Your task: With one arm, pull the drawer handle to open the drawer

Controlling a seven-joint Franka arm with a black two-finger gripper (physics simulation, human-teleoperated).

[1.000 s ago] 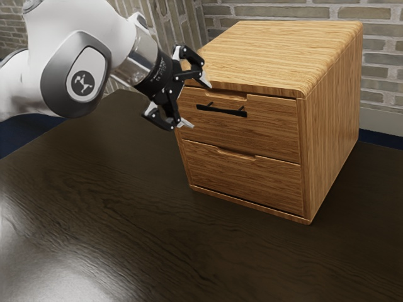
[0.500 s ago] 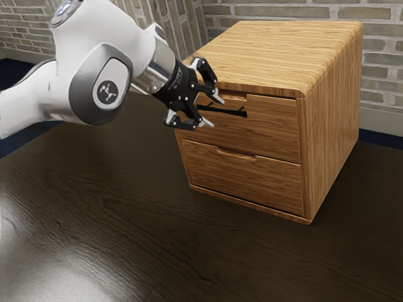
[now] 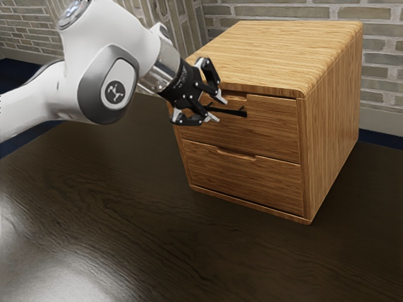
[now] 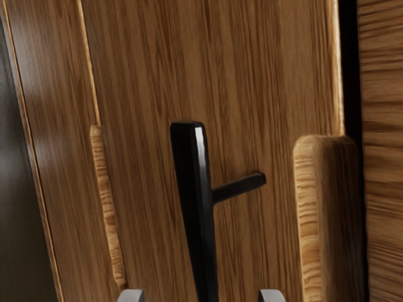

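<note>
Both fingers [image 4: 131, 296] of the hand [image 3: 216, 108] stand open astride the top drawer's [image 3: 264, 129] black handle [image 3: 232, 113], holding nothing; advise closing squarely on it, then pulling straight outward.

Open fingers [image 3: 215, 94] around drawer handle [image 3: 234, 113]

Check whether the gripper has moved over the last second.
Yes. In the exterior view the gripper has shifted toward that view's right, from the corner of the cabinet to straddling the end of the handle.
</note>
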